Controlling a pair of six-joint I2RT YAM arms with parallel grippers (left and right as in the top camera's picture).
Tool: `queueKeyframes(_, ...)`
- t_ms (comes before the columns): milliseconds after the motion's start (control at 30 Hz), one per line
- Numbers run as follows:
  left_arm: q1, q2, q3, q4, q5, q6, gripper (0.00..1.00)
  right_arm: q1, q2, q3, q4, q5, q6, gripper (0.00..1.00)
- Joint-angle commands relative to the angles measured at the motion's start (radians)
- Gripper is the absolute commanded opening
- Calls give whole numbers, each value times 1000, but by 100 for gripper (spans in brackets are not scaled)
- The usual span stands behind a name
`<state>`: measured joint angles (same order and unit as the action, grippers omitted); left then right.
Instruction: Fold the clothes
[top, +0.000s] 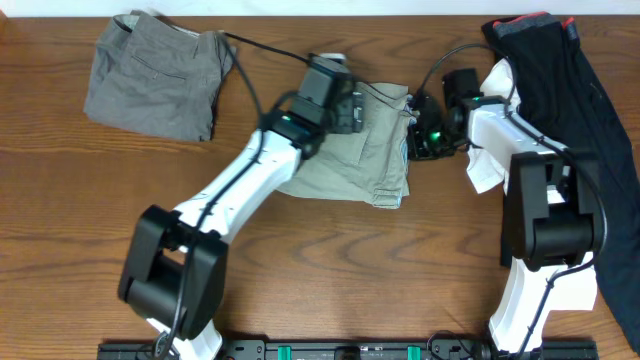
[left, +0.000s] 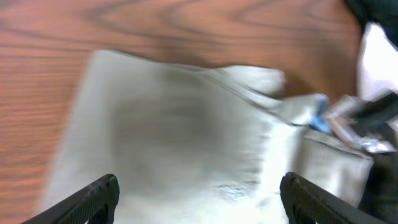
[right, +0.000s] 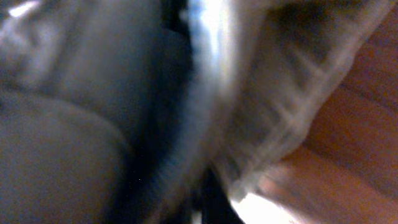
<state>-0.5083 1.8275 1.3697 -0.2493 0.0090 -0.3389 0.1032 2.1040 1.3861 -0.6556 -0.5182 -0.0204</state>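
Note:
The light khaki shorts (top: 372, 160) lie folded into a compact shape at the table's middle. My left gripper (top: 342, 104) hovers over their upper left part. In the left wrist view it (left: 199, 194) is open, its two dark fingers (left: 93, 198) wide apart over the pale cloth (left: 180, 130), holding nothing. My right gripper (top: 418, 138) is at the shorts' right edge, by the waistband. The right wrist view is badly blurred: pale ribbed cloth (right: 280, 81) fills it close up, and the jaws cannot be made out.
Darker grey-brown shorts (top: 155, 75) lie folded at the back left. A black garment (top: 560, 70) and a white T-shirt (top: 484, 168) are draped at the right, around the right arm's base. Bare wooden table (top: 350, 270) lies in front.

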Motion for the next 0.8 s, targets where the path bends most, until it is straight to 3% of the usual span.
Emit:
queueKeyframes(0,13,-59,24,-31,-17,26,84,-44,-91,67,-51,10,-3,20)
queueKeyframes(100,9,-58,24,-45,-17,43,85,-70,-166,101,-103,19,5,37)
queueKeyframes(233,1,-59,24,-46,-22,111,85,-86,-253,108,-125,27,24,45)
queueKeyframes(300,14,-59,24,-58,-48,120,85,-77,-272,108,-135,27,23,39)
queueKeyframes(433,83,-71,24,-103,-51,74,85,-28,-264,97,-137,30,11,4)
queueKeyframes(467,102,-73,24,-116,-50,60,85,-15,-257,93,-132,40,12,2)
queueKeyframes(767,187,-79,24,-226,-44,51,85,27,-129,89,-81,59,23,1)
